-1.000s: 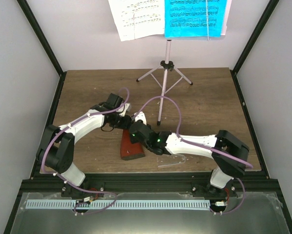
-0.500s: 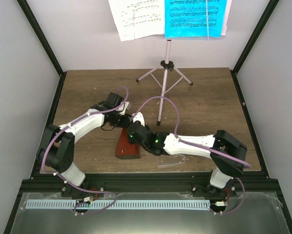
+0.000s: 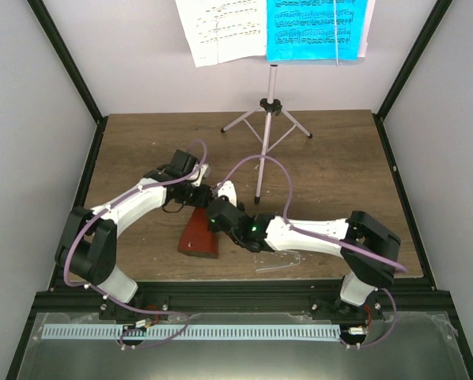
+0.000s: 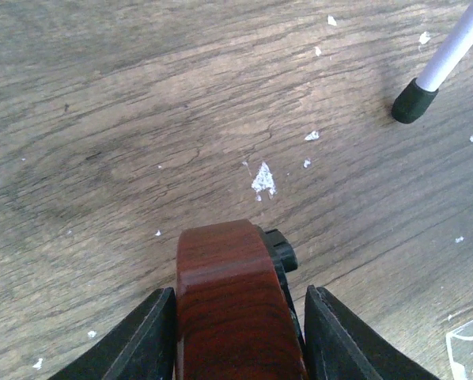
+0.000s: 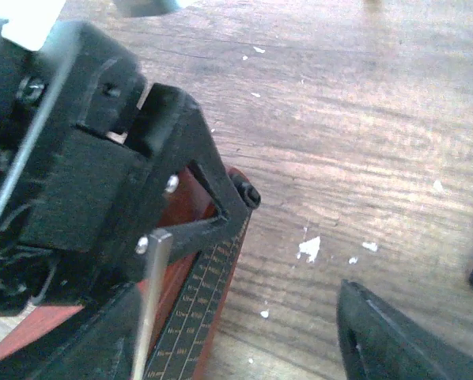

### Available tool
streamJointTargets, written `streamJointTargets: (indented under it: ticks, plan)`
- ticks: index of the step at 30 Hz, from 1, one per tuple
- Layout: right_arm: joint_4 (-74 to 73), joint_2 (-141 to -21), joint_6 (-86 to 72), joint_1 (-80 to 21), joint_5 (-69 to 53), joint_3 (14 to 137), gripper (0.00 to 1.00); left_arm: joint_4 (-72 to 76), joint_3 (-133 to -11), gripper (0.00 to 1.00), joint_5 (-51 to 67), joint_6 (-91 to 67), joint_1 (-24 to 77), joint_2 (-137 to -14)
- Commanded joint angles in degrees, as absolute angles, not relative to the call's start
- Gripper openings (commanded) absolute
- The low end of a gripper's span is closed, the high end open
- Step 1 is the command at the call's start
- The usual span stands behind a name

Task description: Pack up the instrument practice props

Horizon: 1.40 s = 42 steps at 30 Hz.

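At the near edge of the brown wood-grain counter [image 3: 339, 182], a clear plastic cover [image 3: 281, 262] lies by itself just in front of the right forearm. It is apart from the metronome, and one corner of it shows at the lower right of the left wrist view.

A little farther in, left of centre, is the small reddish-brown wooden pyramid metronome [image 3: 198, 236]. Its broad base points toward the near left and its narrow top points toward the two hands. I cannot tell whether the base rests on the counter.

The left hand [image 4: 238, 294] is clamped on the metronome. Its black fingers [image 4: 149, 340] press against the two sides of the wooden body, and the rounded top sticks out ahead of them.

The right hand [image 5: 240, 289] is just beside it, and its fingers stand wide apart with part of the metronome and the counter showing between them. Its camera looks onto the left hand's black housing and onto the metronome's dark face with its printed scale and thin silver rod.

Beyond the hands stands the pale pink tripod music stand [image 3: 264, 150]. One black-tipped leg comes down near the metronome's top, and the other legs spread toward the back of the counter.

On its desk, highest and farthest, hang a white music sheet [image 3: 221, 32] on the left and a cyan music sheet [image 3: 315, 28] on the right, side by side.
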<state>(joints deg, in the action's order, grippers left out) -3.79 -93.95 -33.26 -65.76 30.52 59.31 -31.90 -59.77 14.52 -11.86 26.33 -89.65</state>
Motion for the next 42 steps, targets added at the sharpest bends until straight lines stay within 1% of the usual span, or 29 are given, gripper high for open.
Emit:
streamJointTargets:
  ticks: [1,4,8,10,14,17,20,23,28,36,39,42]
  plan:
    - [2.45,-89.13,-32.82,-66.45,30.96,56.43,0.74,-29.23,-59.78,0.25,16.96,-8.84,26.98,-86.98]
    - [4.73,-86.13,-33.40,-66.24,31.03,52.67,0.84,-27.52,-58.77,0.23,18.60,-7.56,27.07,-84.93]
    - [5.99,-81.10,-34.01,-64.92,30.76,48.94,0.89,-25.86,-57.88,0.22,21.42,-5.80,27.30,-83.00]
    - [6.80,-77.49,-35.36,-62.45,27.99,46.21,0.89,-25.25,-57.47,0.21,22.05,-4.68,27.65,-82.14]
    - [13.17,-68.91,-39.47,-54.55,12.28,38.78,0.93,-24.07,-56.55,0.20,23.37,-2.25,29.38,-80.23]
    - [13.10,-66.09,-41.62,-49.21,2.30,36.97,0.93,-24.08,-56.15,0.19,23.41,1.00,32.68,-78.92]
    - [9.72,-65.38,-43.47,-46.36,-2.33,38.29,0.93,-23.39,-55.01,0.19,22.76,4.02,36.07,-76.83]
    - [10.42,-64.38,-45.28,-45.19,-5.53,37.25,0.93,-22.13,-53.54,0.18,22.53,5.65,38.73,-74.59]
    - [10.99,-65.47,-46.88,-42.93,-13.14,36.76,0.90,-20.72,-51.79,0.18,20.95,7.54,41.66,-71.54]
    - [5.98,-66.07,-45.32,-42.81,-19.66,38.50,0.83,-20.29,-51.06,0.18,19.12,8.52,43.16,-69.90]
    - [3.62,-67.65,-44.62,-42.83,-20.95,39.63,0.76,-20.22,-51.02,0.18,19.35,8.44,43.37,-69.70]
    - [4.75,-69.90,-44.63,-42.89,-24.05,39.95,0.68,-20.38,-51.11,0.18,19.42,8.57,43.63,-69.70]
